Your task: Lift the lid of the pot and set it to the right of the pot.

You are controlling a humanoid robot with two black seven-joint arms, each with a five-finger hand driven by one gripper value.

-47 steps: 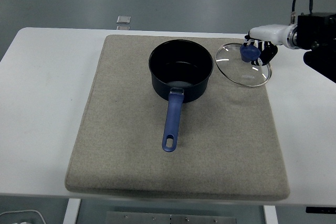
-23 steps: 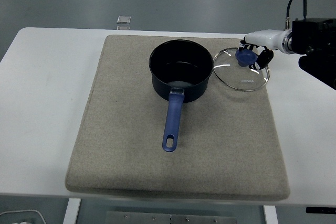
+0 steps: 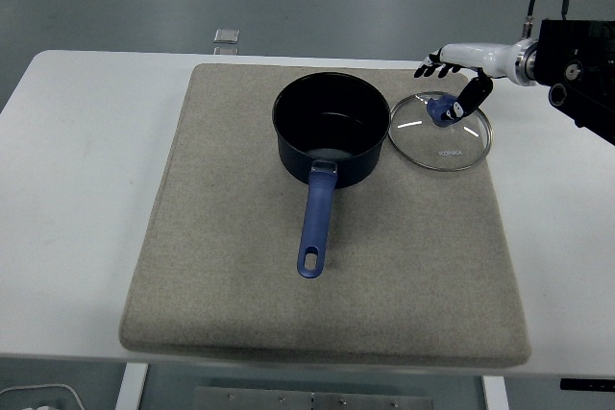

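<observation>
A dark blue pot (image 3: 332, 140) with a long blue handle (image 3: 315, 228) stands uncovered on the grey mat (image 3: 240, 266). To its right the glass lid (image 3: 440, 132) with a blue knob (image 3: 441, 109) lies flat on the mat, close beside the pot's rim. My right hand (image 3: 450, 77) hovers over the lid's far edge with its fingers spread, the thumb hanging down beside the knob, holding nothing. No left hand shows in the head view.
The mat covers most of the white table (image 3: 67, 170). A small grey square object (image 3: 227, 36) lies at the table's far edge. The right arm's black forearm (image 3: 577, 69) reaches in from the right edge.
The right hand has let go of the knob and opened, rising slightly up and away. The lid has settled flat on the mat beside the pot.
</observation>
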